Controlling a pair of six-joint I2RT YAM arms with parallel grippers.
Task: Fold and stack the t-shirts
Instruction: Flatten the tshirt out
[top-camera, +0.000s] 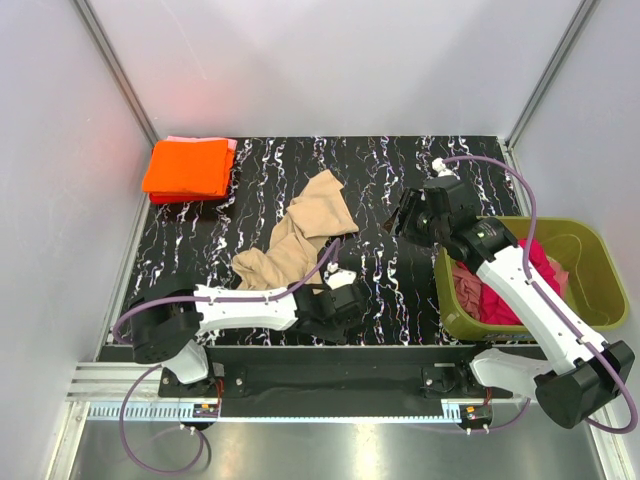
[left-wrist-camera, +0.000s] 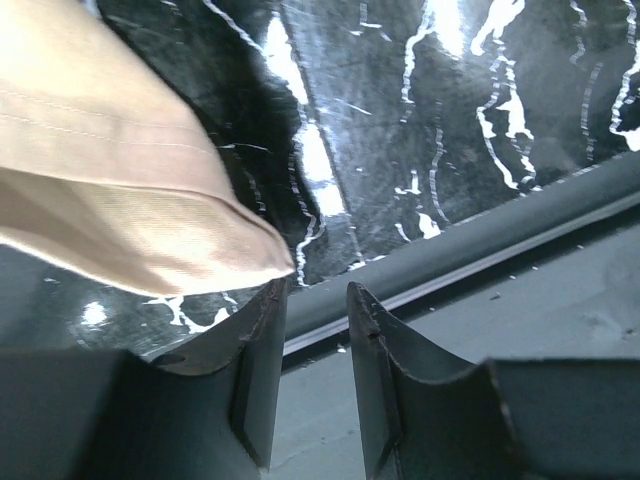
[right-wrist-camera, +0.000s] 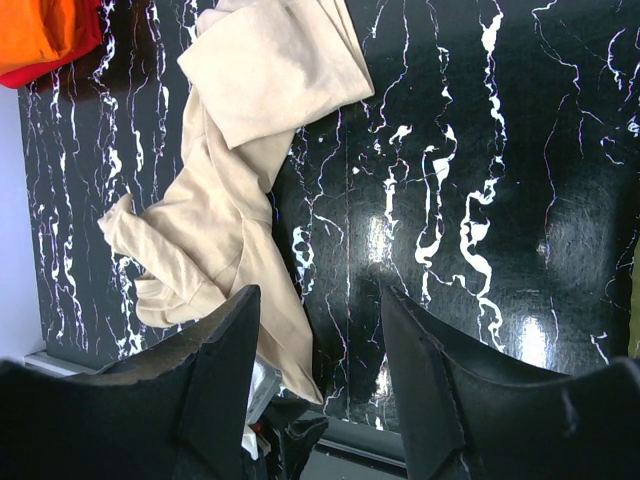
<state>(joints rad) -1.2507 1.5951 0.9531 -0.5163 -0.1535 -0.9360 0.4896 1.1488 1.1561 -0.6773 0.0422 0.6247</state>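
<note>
A crumpled tan-beige t-shirt (top-camera: 300, 232) lies mid-table; it also shows in the right wrist view (right-wrist-camera: 240, 150). A folded orange t-shirt (top-camera: 187, 168) sits at the back left on a pale pink one whose edge (top-camera: 230, 146) peeks out. A magenta-red t-shirt (top-camera: 500, 300) lies in the tub. My left gripper (top-camera: 345, 295) is low at the tan shirt's near corner (left-wrist-camera: 120, 200), open and empty (left-wrist-camera: 318, 290), with the cloth touching its left fingertip. My right gripper (top-camera: 405, 215) hangs open and empty (right-wrist-camera: 318, 300) above the mat, right of the tan shirt.
An olive-green plastic tub (top-camera: 590, 250) stands at the right edge, with my right arm crossing over it. The black marbled mat (top-camera: 380, 170) ends at a front rail (left-wrist-camera: 480, 240) just by my left gripper. Grey walls close in the back and sides.
</note>
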